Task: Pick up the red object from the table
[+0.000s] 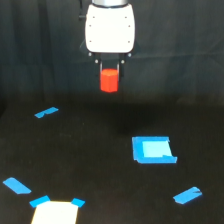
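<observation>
The red object [109, 81], a small red-orange stubby block, hangs in the air well above the black table [100, 160], in front of the dark backdrop. My gripper [110, 67] sits at the top centre of the exterior view under its white head [110, 29]. Its two short dark fingers close on the block's upper part from both sides. The block's lower half shows below the fingertips.
Blue tape strips lie on the table at the left [46, 112], the lower left [16, 185] and the lower right [187, 195]. A blue square patch [153, 150] lies right of centre. A pale square with blue corners [56, 212] sits at the bottom edge.
</observation>
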Controlling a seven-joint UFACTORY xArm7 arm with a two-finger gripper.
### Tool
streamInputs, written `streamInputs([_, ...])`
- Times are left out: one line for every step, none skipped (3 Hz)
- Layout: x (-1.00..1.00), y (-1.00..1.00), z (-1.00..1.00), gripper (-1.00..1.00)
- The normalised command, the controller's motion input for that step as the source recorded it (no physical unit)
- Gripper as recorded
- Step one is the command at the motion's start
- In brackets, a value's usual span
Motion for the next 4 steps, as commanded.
streamInputs([0.18,0.16,1.0,-1.0])
streamInputs([-0.12,0.07,0.67,-1.0])
streamInputs([-0.03,-0.08,0.06,-1.0])
streamInputs([0.1,0.24,1.0,-0.9])
